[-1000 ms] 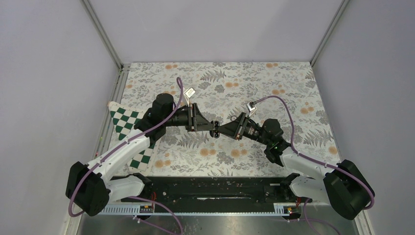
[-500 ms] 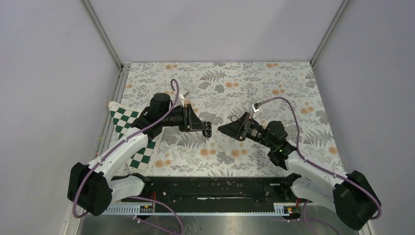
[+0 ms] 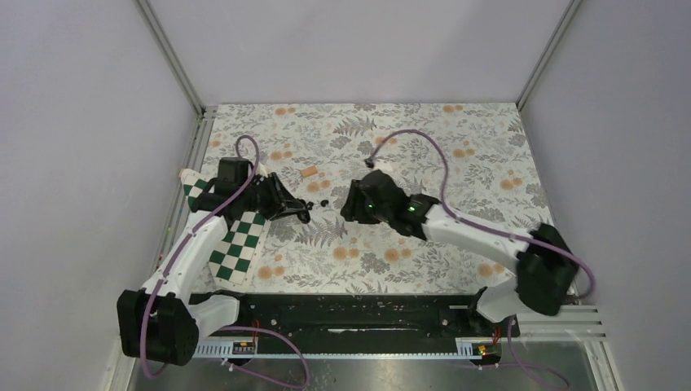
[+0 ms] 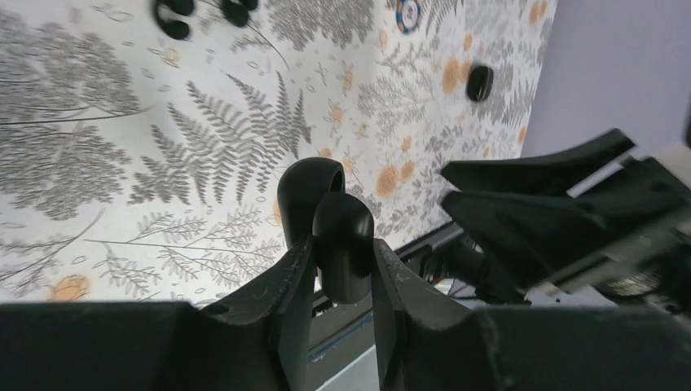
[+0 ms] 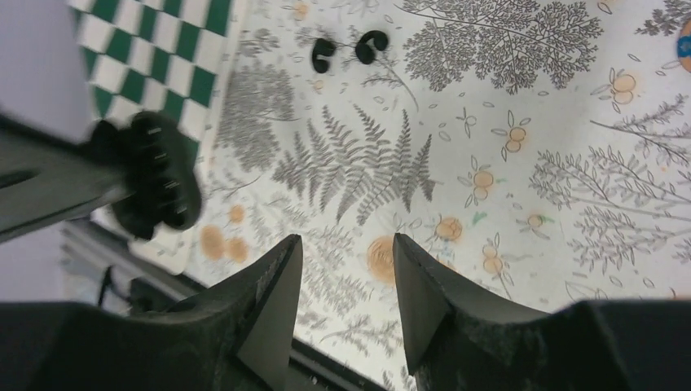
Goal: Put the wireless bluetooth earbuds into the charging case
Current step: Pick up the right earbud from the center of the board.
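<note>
The black charging case (image 4: 342,244) stands hinged open between my left fingers, with my left gripper (image 4: 342,273) shut on it above the floral mat. In the top view this gripper (image 3: 300,215) hovers left of centre. Two tiny black earbuds (image 5: 323,53) (image 5: 373,45) lie side by side on the mat, apart from both grippers, and also show as earbuds (image 3: 319,203) from above. My right gripper (image 5: 346,244) is open with nothing between its fingers and hangs over the mat short of the earbuds. In its view the held case (image 5: 155,187) sits at the left.
A green-and-white checkered cloth (image 3: 232,236) lies at the mat's left side. A small tan piece (image 3: 310,172) rests behind the earbuds. A round blue-and-orange chip (image 4: 407,12) and a small black oval (image 4: 479,81) lie farther out on the mat.
The two grippers, tip to tip at the centre a second ago, have parted. My left arm swung back left with the case. The right arm swung round and its jaws opened.
</note>
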Robot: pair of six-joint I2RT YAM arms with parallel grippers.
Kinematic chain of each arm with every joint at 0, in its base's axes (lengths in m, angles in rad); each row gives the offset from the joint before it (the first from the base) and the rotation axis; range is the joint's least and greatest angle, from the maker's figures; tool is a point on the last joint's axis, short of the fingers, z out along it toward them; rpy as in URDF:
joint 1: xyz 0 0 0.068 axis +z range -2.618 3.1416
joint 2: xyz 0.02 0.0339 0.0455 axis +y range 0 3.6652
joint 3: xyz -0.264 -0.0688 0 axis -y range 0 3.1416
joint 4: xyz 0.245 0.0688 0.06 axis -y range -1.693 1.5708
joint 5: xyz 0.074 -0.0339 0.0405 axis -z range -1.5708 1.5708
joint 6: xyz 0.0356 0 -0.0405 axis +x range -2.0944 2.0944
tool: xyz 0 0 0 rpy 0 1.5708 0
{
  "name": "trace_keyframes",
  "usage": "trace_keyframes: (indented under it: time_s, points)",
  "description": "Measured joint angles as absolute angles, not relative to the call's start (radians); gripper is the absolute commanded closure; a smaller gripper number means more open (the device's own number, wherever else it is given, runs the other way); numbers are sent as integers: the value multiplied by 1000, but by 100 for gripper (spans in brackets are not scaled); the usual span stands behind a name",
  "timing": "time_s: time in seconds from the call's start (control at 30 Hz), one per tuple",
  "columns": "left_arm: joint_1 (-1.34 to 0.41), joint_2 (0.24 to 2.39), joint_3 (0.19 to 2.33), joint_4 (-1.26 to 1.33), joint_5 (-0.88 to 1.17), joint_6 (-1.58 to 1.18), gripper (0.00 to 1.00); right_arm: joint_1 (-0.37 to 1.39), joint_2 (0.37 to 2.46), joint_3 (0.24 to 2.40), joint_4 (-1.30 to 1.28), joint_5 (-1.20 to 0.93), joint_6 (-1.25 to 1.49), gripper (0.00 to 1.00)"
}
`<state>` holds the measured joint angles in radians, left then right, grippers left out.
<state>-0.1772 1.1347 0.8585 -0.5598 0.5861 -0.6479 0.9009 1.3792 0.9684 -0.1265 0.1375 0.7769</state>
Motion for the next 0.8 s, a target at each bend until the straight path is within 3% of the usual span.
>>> trace_keyframes:
  time_s: [0.27, 0.53, 0.8]
  points:
    - [-86, 1014, 808, -581, 526, -677, 100, 917, 1864, 1423, -343, 180, 746, 52]
    - [-70, 1003, 780, -580, 518, -703, 100, 917, 2175, 1842, -540, 235, 748, 54]
    - [-45, 964, 772, -583, 510, -714, 100, 916, 2328, 1988, -650, 285, 797, 58]
